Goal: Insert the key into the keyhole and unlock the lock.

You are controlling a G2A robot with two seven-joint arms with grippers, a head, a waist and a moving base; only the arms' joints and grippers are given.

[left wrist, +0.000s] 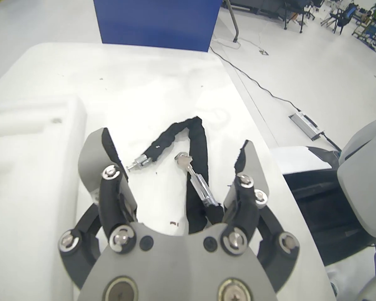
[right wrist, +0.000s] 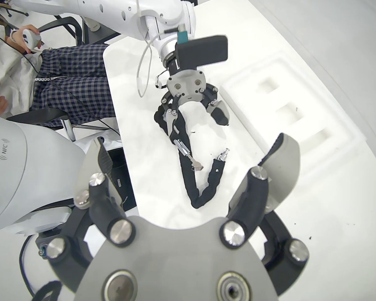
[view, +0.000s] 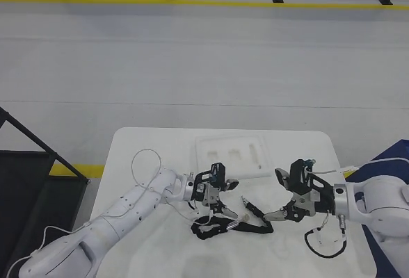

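A chain lock in a black fabric sleeve [left wrist: 197, 139] lies bent in a V on the white table [view: 156, 146]. A silver key [left wrist: 184, 159] sticks out of the metal lock cylinder [left wrist: 202, 189] at one end. The chain's other end, a metal pin [left wrist: 139, 161], lies free beside it, apart from the cylinder. My left gripper [left wrist: 175, 145] hovers open just above the cylinder end, with the chain running between its fingers. My right gripper [right wrist: 188, 145] stands open near the chain's bend [right wrist: 206, 189], holding nothing. In the top view the left gripper [view: 222, 198] and right gripper [view: 277, 194] face each other over the chain [view: 229, 226].
A white foam tray [view: 232, 153] with moulded pockets sits at the back of the table, close to the left gripper. A blue box [left wrist: 156, 7] stands beyond the table's edge. A black cable loop [view: 323, 243] hangs by the right arm.
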